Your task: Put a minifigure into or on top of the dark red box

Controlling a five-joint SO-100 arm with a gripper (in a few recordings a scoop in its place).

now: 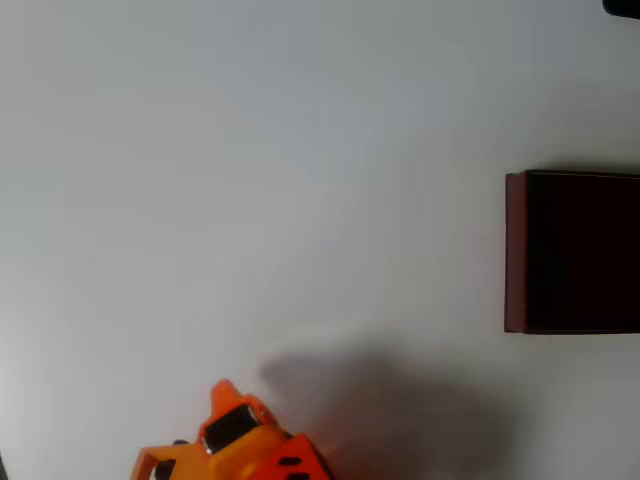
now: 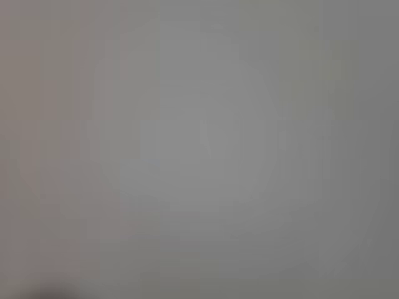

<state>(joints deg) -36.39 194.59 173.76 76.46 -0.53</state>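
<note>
In the overhead view the orange arm (image 1: 245, 445) pokes in at the bottom edge, left of centre, its shadow spread to the right on the white table (image 1: 250, 180). The dark red box (image 1: 570, 252) sits well apart from it at the right edge — cut off there, its long axis running up-down. Whether the end effector is spread or pressed together cannot be told. The wrist view is a grey blur.

In the overhead view the plain white desk (image 1: 250, 180) is carrying the dark red box (image 1: 515, 250), which is sitting at its right edge, open side up.
</note>
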